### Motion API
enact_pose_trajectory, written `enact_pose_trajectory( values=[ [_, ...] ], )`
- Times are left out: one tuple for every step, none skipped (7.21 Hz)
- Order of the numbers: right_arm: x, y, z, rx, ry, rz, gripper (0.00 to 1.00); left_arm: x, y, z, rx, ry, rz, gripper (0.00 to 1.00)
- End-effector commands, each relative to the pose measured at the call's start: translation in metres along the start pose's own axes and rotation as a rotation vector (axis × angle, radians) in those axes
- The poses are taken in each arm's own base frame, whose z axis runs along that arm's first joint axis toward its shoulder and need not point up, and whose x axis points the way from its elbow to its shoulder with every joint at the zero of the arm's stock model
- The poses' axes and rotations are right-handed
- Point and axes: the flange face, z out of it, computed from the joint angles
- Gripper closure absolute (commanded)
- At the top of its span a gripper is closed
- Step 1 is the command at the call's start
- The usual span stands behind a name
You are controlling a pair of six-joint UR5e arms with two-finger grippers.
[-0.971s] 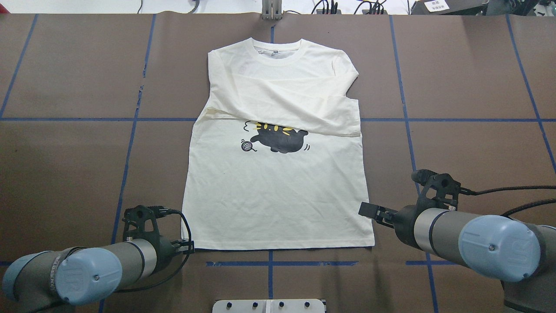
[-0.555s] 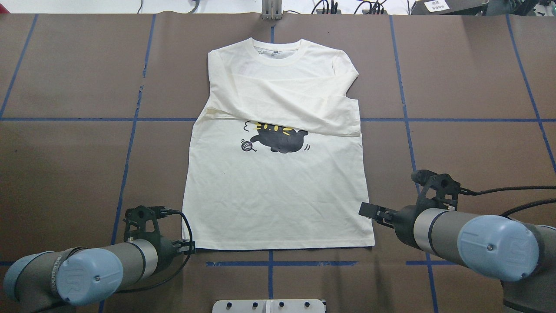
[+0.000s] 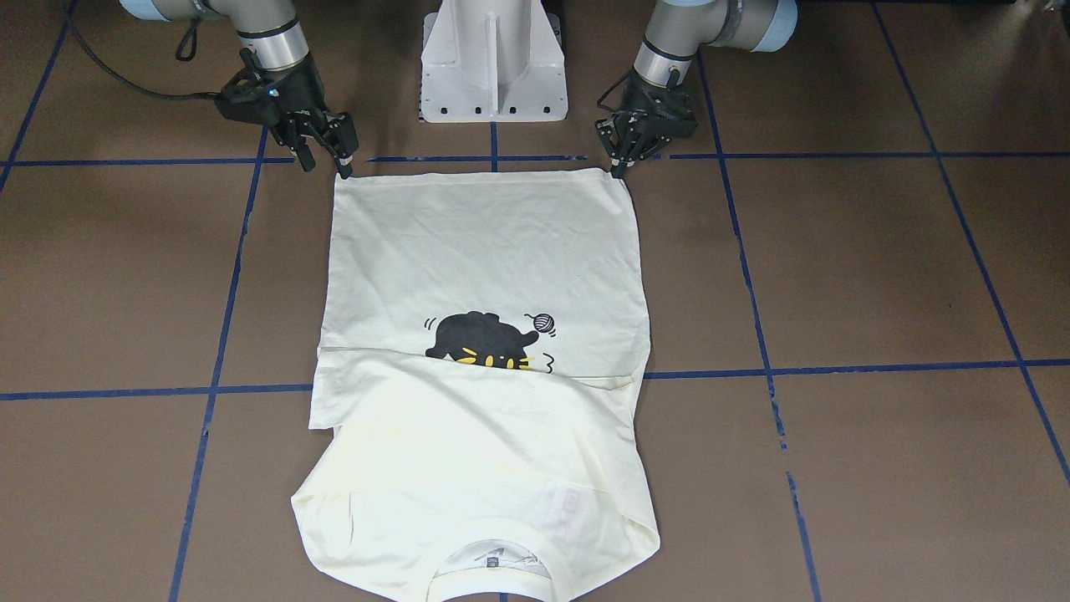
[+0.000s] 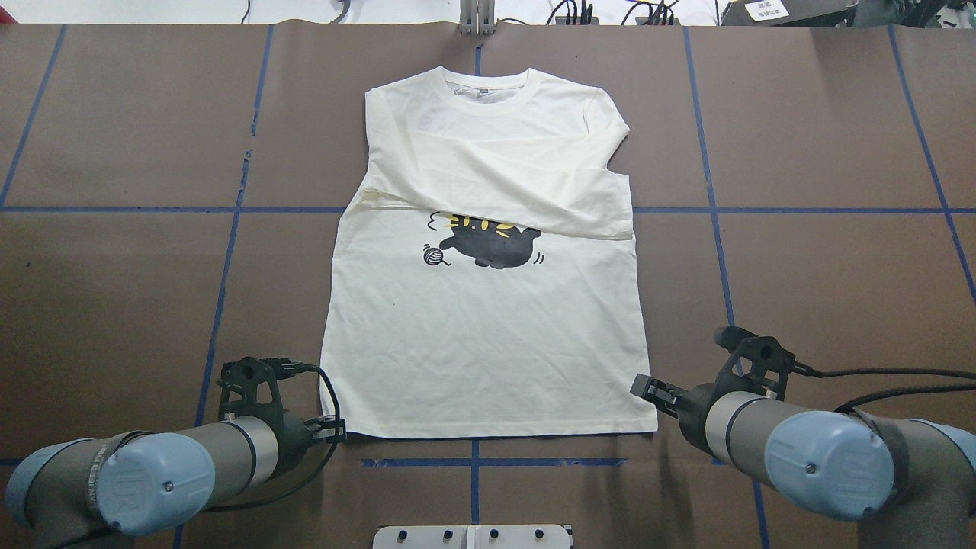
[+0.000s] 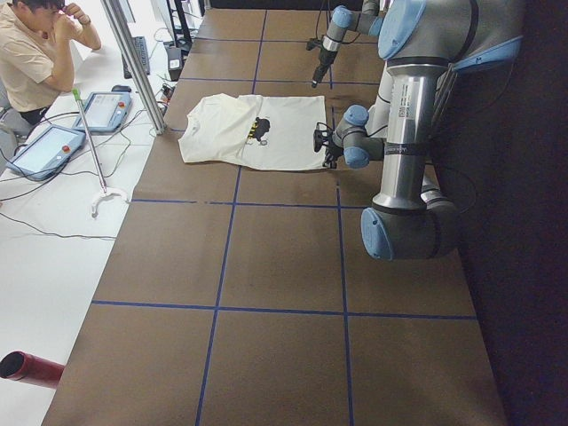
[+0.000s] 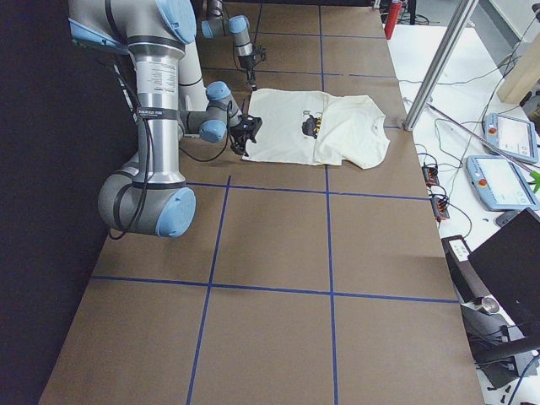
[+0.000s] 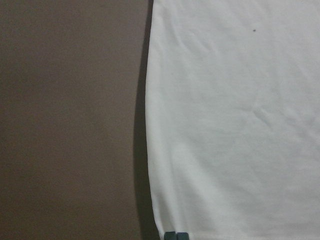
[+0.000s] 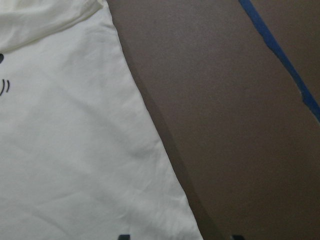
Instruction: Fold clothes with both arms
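Cream T-shirt [image 4: 488,351] lies flat, sleeves folded across; left pincer [image 4: 335,431] pressed together, right pincer [image 4: 646,385] spread.

**Grey tubes, blue caps, black claws**

Built as two jointed limbs, left arm [image 4: 229,450] and right arm [image 4: 751,431], in matte grey tubing with polished silver bands at the wrists. Capped at each joint with rounded light-blue joint caps [image 4: 156,473], each with a small centre screw. Tipped with a black clawed left tool [image 4: 335,431] and right tool [image 4: 644,386]. Trailed by black cables [image 4: 877,374]. Stamped with dark lettering [image 5: 401,84] along the tubes. Flanking a white pedestal [image 3: 493,58].
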Motion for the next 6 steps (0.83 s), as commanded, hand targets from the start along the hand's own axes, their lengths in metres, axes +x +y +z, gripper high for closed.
enact_pose_trajectory(
  values=[
    [0.011, 0.022, 0.025, 0.023, 0.032, -0.004, 0.44, 0.001, -0.009, -0.005, 0.016, 0.009, -0.009, 1.0],
    [0.012, 0.029, 0.026, 0.013, 0.035, -0.013, 0.45, 0.001, -0.011, -0.005, 0.019, 0.008, -0.011, 1.0],
    [0.013, 0.033, 0.026, 0.008, 0.036, -0.016, 0.46, 0.001, -0.011, -0.005, 0.021, 0.008, -0.011, 1.0],
    [0.014, 0.036, 0.026, 0.005, 0.038, -0.02, 0.53, 0.001, -0.013, -0.006, 0.039, 0.007, -0.011, 1.0],
    [0.014, 0.036, 0.026, 0.004, 0.038, -0.02, 0.72, 0.0, -0.013, -0.006, 0.039, 0.006, -0.011, 1.0],
    [0.013, 0.036, 0.027, 0.006, 0.038, -0.02, 1.0, 0.001, -0.013, -0.006, 0.039, 0.009, -0.011, 1.0]
  ],
)
